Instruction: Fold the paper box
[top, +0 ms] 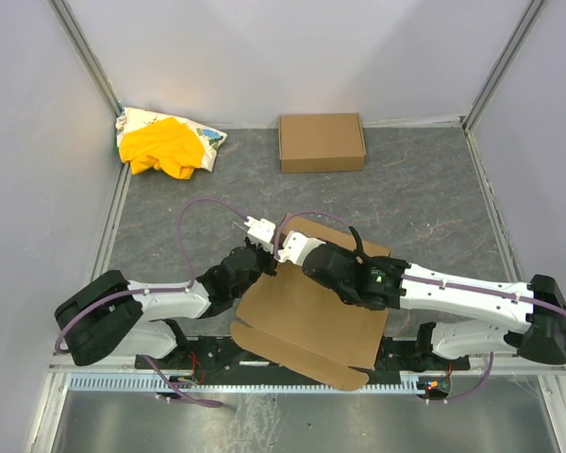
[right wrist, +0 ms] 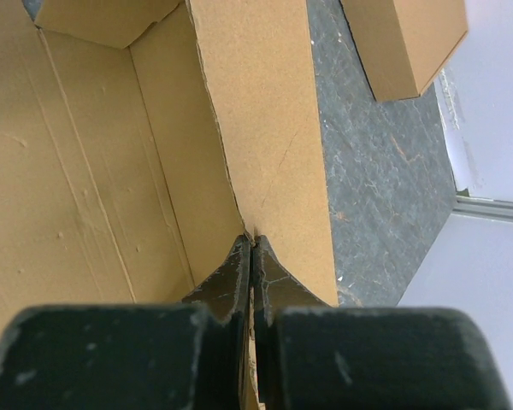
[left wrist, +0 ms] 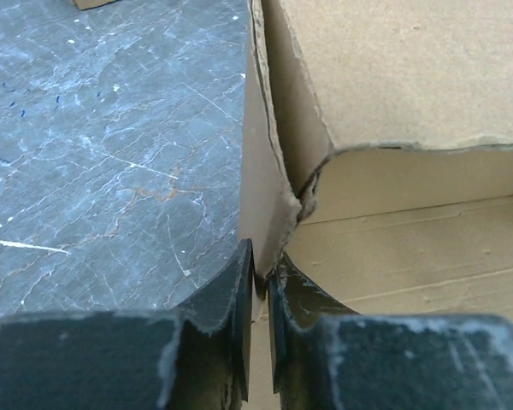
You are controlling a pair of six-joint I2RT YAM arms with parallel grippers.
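The paper box is a brown cardboard mailer lying partly folded between the arm bases, with its walls raised. My left gripper is at the box's left far corner. In the left wrist view it is shut on the edge of an upright side wall of the box. My right gripper reaches in from the right. In the right wrist view it is shut on the top edge of another raised wall of the box. The box floor lies to its left.
Another neat shallow brown carton lies at the back middle and also shows in the right wrist view. A yellow cloth bundle lies in the back left corner. Grey walls close in the dark marbled table on three sides.
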